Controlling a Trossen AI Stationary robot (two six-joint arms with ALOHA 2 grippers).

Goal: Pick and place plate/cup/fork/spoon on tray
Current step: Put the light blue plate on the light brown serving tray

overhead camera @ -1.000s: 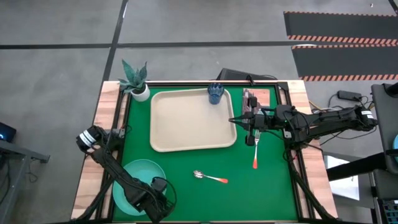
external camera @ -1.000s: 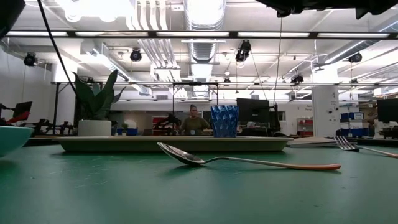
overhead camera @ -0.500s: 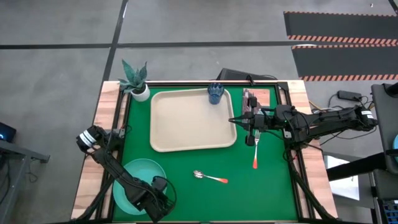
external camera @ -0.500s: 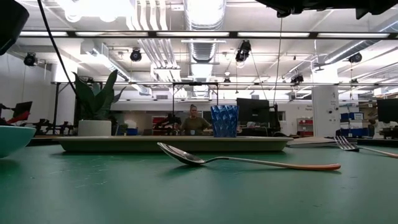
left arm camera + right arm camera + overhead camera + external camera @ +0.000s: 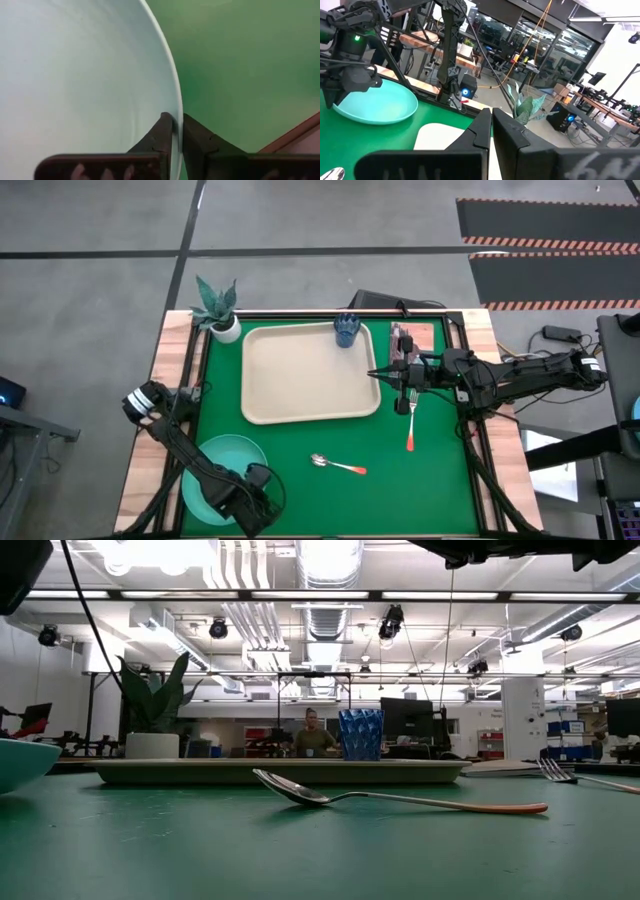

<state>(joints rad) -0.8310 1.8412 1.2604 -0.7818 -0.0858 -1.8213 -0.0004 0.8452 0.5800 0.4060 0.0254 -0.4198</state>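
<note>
Green-matted bench point(image 5: 300, 445) in a workshop hall, grey floor around, wooden border. One plate point(image 5: 222, 465), turquoise, at near left corner of the mat, well apart from the tray; rim pinched between left gripper point(image 5: 247, 492) fingers point(image 5: 162, 135), closed narrow on the plate edge in the left wrist view. One tray point(image 5: 310, 375), beige, mid-bench toward the far side. One cup point(image 5: 346, 329), blue, standing upright on the tray's far right corner. One fork point(image 5: 411, 423), red-orange handle, flat on the mat just right of the tray, tines pointing toward the right gripper. One spoon point(image 5: 337, 465), orange handle, flat on the mat near of the tray, between plate and fork, bowl to the left. One potted plant point(image 5: 219, 308), white pot, far left corner beside the tray. Right gripper point(image 5: 377, 374) hanging at the tray's right edge, high above the table, fingers point(image 5: 485, 127) nearly together, holding nothing visible. One person point(image 5: 311, 733) seated far behind in the low view. Versus half a second earlier: plate edge slightly higher in the low view, otherwise same layout, right arm unmoved.
</note>
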